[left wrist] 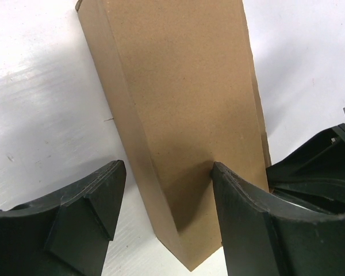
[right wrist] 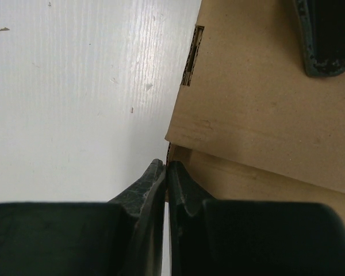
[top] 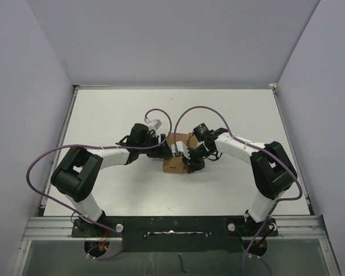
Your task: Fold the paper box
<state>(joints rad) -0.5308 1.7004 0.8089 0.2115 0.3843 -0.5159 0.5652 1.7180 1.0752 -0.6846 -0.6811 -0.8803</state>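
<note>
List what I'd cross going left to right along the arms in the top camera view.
Left arm's elbow → left gripper → paper box → right gripper, at the box's right edge → right arm's elbow.

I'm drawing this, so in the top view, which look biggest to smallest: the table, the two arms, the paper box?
1. table
2. left arm and right arm: alike, can't rank them
3. paper box

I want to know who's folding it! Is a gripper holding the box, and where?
The right gripper seems to pinch the paper box by a thin edge at its side. The left gripper is open at the box's end, not squeezing.
</note>
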